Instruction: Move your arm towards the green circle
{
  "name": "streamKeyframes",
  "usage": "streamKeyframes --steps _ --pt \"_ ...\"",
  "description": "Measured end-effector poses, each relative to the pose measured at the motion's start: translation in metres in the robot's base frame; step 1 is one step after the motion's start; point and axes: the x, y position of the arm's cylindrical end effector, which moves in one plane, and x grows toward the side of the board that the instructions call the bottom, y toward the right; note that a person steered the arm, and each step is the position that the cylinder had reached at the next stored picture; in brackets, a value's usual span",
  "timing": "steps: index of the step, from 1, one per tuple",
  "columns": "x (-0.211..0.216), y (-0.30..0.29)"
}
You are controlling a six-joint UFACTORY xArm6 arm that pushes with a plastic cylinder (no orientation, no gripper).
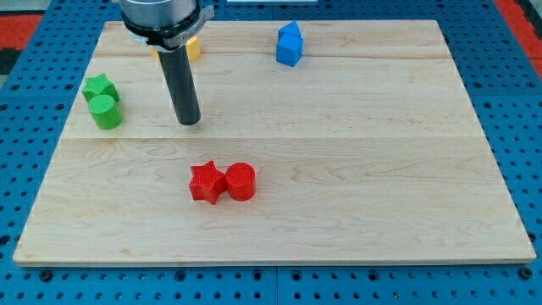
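Note:
The green circle (106, 112) lies near the board's left edge, touching a green star (100, 86) just above it. My tip (189, 121) rests on the board to the right of the green circle, roughly a hand's width away, at about the same height in the view. The dark rod rises from the tip to the arm's mount at the view's top.
A red star (206, 182) and a red circle (241, 181) sit side by side below my tip. A blue block (290, 45) stands at the view's top, right of centre. A yellow block (192, 47) is partly hidden behind the rod. The wooden board (381, 169) lies on a blue pegboard.

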Motion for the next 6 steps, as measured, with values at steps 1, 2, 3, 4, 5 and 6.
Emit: streamKeyframes --steps 1,2,3,4,5,6 --pt "0.0 0.003" --pt "0.014 -0.018" --pt "0.044 -0.059" --pt "0.045 -0.136" --pt "0.038 -0.187" --pt "0.02 -0.178"
